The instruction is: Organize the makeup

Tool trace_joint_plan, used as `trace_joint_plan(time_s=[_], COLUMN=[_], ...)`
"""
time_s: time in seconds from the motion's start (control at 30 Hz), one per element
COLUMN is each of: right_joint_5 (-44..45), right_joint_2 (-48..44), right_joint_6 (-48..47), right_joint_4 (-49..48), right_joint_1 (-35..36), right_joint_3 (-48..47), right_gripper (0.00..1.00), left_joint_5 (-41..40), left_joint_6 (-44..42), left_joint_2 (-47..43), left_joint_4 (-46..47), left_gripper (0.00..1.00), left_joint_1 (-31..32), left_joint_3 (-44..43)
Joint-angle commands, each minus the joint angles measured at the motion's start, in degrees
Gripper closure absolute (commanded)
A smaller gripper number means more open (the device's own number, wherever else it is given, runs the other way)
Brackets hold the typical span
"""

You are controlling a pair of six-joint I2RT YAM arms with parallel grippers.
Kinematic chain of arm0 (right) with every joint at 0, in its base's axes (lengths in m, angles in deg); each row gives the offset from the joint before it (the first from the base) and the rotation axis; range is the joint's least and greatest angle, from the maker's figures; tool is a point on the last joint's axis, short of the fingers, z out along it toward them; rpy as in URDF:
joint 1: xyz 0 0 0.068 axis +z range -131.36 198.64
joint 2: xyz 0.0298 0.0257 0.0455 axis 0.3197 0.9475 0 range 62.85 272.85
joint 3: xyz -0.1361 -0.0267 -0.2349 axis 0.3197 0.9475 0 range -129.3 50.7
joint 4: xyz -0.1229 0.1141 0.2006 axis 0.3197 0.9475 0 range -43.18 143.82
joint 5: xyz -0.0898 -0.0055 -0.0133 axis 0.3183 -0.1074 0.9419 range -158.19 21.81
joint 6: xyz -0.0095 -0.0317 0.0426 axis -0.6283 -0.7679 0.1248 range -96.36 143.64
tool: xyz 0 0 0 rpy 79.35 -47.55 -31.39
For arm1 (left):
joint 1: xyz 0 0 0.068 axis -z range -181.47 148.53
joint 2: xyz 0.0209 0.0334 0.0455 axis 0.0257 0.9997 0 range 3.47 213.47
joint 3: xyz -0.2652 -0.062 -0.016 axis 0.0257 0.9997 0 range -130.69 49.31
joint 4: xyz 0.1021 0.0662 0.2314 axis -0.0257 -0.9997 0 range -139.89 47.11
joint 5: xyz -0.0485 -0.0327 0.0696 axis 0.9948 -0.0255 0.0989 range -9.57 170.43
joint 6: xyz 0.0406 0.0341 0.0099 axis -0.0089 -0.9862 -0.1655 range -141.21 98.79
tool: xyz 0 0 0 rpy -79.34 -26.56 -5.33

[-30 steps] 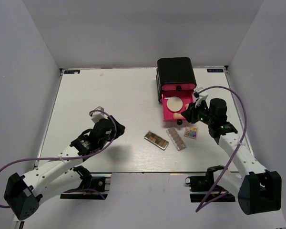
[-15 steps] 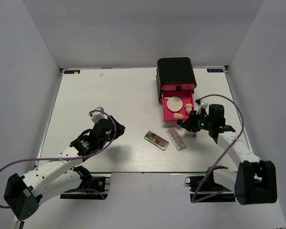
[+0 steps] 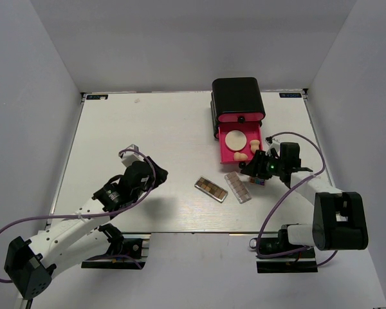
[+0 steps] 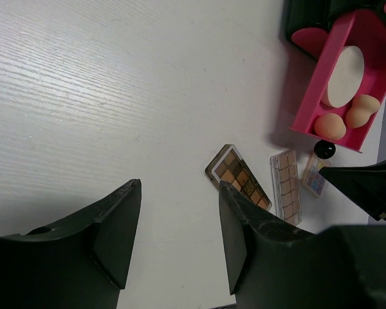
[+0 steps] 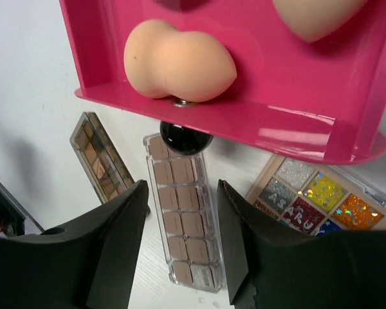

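Note:
The open pink drawer (image 3: 222,149) holds the round cream puff (image 3: 236,138) and two beige egg sponges (image 3: 242,156) (image 3: 254,146). On the table in front of it lie the brown palette (image 3: 211,189), the clear pinkish palette (image 3: 237,187) and the multicolour palette (image 3: 260,181). My right gripper (image 3: 254,168) is open and empty. In the right wrist view it (image 5: 181,193) hangs low over the clear pinkish palette (image 5: 183,219), by the drawer's black knob (image 5: 184,136). My left gripper (image 3: 156,172) is open and empty, left of the palettes (image 4: 180,187). The lavender stick is out of view.
The black box (image 3: 237,96) with a shut upper pink drawer stands at the back right. The open drawer's front wall (image 5: 276,122) is just beyond my right fingers. A purple cable loops beside each arm.
My right gripper has drawn back from over the drawer front toward the near side and now sits lower over the clear pinkish palette. Both sponges now show. The left arm has barely moved.

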Motion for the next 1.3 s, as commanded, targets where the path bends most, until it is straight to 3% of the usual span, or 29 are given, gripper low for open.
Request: trace_joint_plan(time_s=[0.0, 0.47, 0.7, 1.27], right_joint_5=[-0.82, 0.85, 3.75, 4.46], right_joint_2=[-0.01, 3.33, 4.03, 5.79], right_joint_6=[5.49, 15.95, 19.47, 19.65], right_joint_4=[-8.19, -26.74, -36.76, -40.29], right_joint_1=[-0.50, -0.32, -0.32, -0.06], right_joint_3=[2.30, 7.76, 10.22, 3.63], right_gripper=[0.46, 0.46, 0.56, 0.62], left_joint_5=[-0.41, 0.38, 0.91, 1.43], left_joint_6=[0.10, -0.77, -1.57, -2.09], left_joint_2=[-0.16, 3.36, 5.73, 7.75], left_joint_4=[-0.71, 0.08, 0.79, 1.75], left_gripper=[0.38, 0.38, 0.38, 0.38], left_joint_1=[0.26, 0.26, 0.26, 0.26], left_joint_3=[-0.45, -2.56, -3.96, -4.58])
